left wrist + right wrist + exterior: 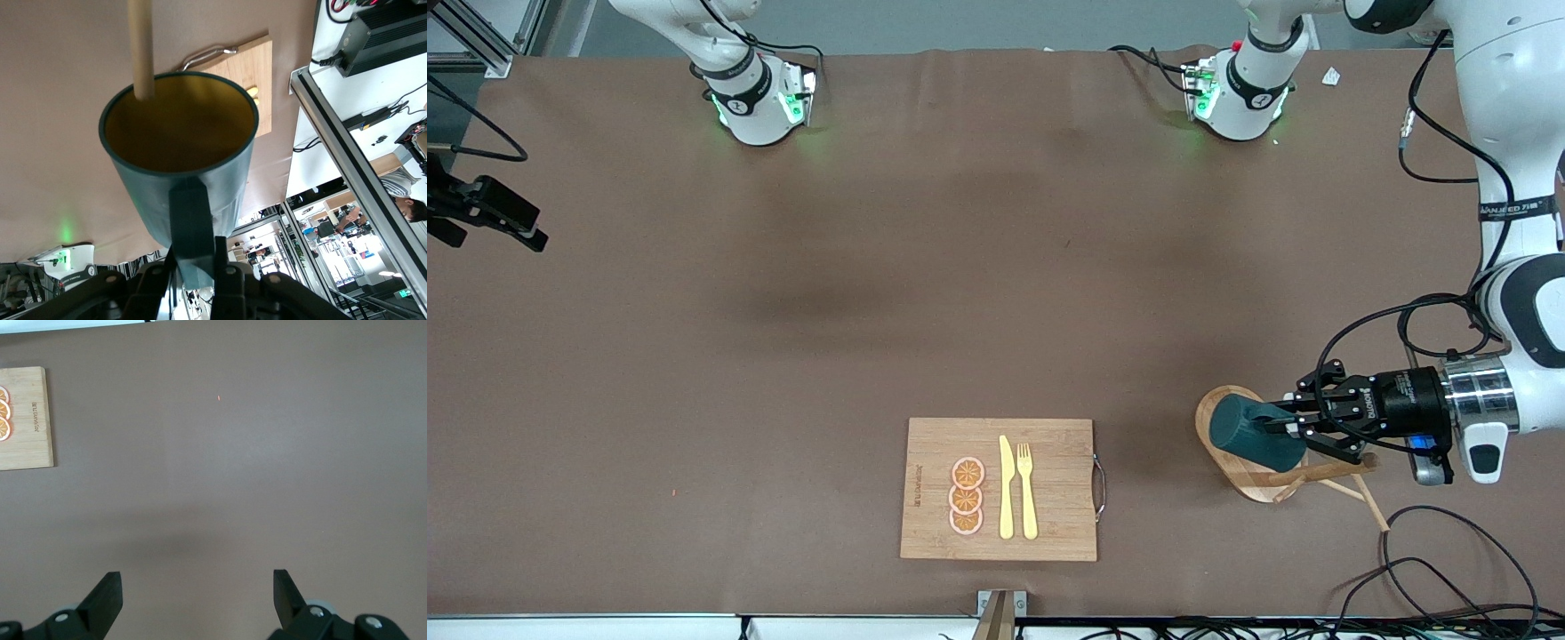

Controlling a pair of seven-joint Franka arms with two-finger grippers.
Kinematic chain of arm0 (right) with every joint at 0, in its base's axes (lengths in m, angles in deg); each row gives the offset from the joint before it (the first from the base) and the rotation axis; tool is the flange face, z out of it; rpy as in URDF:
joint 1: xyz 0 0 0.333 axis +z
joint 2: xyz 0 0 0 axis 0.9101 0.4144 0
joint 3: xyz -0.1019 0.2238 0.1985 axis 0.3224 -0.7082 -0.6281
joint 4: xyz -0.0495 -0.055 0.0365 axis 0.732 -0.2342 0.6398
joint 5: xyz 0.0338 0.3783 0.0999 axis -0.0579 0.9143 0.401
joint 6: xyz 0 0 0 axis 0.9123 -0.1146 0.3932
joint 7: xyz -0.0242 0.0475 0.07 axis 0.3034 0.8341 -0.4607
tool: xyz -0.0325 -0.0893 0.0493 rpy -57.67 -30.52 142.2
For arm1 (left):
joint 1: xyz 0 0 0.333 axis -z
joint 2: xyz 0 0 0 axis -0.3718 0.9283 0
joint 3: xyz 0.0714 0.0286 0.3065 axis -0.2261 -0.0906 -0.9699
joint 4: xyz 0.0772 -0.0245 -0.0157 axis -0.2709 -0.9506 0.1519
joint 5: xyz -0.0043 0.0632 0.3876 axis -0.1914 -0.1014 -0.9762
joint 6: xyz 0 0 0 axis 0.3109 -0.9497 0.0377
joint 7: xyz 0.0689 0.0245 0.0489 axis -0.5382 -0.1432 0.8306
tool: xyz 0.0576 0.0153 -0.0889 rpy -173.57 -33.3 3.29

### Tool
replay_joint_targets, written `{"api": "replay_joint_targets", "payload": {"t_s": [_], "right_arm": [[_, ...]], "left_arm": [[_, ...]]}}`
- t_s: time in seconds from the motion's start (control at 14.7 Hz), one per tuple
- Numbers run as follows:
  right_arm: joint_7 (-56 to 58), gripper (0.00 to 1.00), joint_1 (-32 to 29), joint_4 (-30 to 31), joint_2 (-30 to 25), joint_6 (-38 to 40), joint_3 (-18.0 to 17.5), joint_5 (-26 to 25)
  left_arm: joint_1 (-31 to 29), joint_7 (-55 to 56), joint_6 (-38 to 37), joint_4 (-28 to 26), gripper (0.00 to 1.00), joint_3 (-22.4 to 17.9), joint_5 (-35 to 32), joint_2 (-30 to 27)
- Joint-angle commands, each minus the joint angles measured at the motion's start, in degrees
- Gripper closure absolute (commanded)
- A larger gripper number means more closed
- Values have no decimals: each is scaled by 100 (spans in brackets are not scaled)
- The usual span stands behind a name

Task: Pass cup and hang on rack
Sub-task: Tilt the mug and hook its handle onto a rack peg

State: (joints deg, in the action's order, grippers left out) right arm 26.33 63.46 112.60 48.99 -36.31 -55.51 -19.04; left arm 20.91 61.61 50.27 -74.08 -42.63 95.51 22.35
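The cup (1249,433) is dark teal outside and mustard yellow inside. It is up in the air, lying on its side over the oval base of the rack (1227,467). The left end effector (1291,427) holds it: its fingers are closed narrow on the small handle of the cup (the left wrist view shows this grip most clearly, with the handle (191,227) clamped between them). In that same view one thin wooden peg (141,48) of the rack comes to the rim of the cup (179,133) and its tip lies at the open mouth; if it really touches the rim, I cannot tell.

The rack stands near the counter (783,267) edge that is closest to the front camera, toward the left arm's end of the counter. Its pegs point out from under the end effector, toward that corner of the counter.

At the middle of the same edge lies a rectangular wooden cutting board (1000,489) with a metal handle on one short side. On it are three orange slices (966,496) in a row, a yellow knife (1006,487) and a yellow fork (1027,491) side by side.

The right end effector (197,597) hangs over bare counter with its fingers spread wide and nothing between them. The right arm waits.
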Motion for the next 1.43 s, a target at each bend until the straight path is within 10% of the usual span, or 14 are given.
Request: {"api": "replay_joint_targets", "payload": {"t_s": [0.0, 1.36], "right_arm": [[28, 0, -120, 42, -98, 38, -68, 86], [72, 0, -172, -20, -97, 38, -68, 86]], "left_arm": [[-189, -234, -154, 95, 100, 35, -47, 108], [-523, -419, -5, 86, 99, 18, 497, 434]]}}
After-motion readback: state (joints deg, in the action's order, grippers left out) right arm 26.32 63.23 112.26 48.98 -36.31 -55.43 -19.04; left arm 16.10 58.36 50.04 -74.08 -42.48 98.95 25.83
